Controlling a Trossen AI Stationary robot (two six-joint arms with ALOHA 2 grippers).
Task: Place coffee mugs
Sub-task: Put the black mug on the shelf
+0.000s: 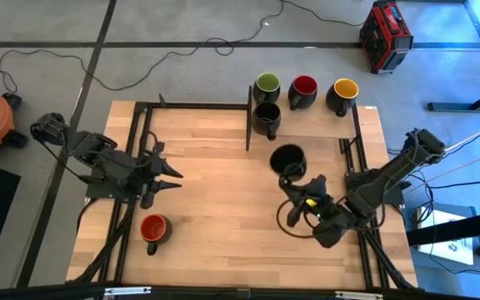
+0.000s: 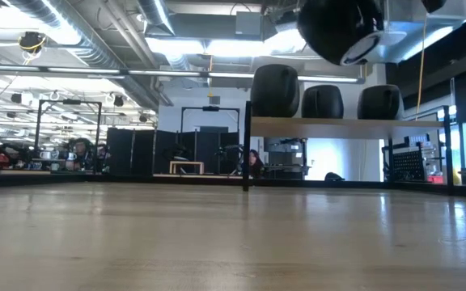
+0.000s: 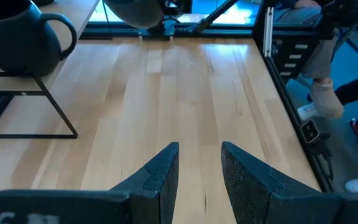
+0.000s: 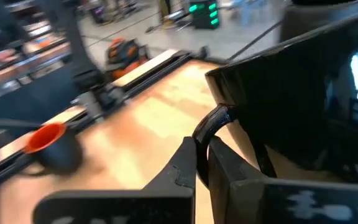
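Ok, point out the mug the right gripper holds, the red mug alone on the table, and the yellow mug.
held black mug (image 1: 287, 157), high view, dark inside
red mug (image 1: 153, 227), high view, red inside
yellow mug (image 1: 345, 88), high view, yellow inside

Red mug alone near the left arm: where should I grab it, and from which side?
Take the red-inside mug by its handle, which sticks out toward the table's front edge. It stands upright and clear of the rest, so bring the left gripper, now open and hovering just behind it, down from above and close across the handle loop. The rim is probably a workable fallback.
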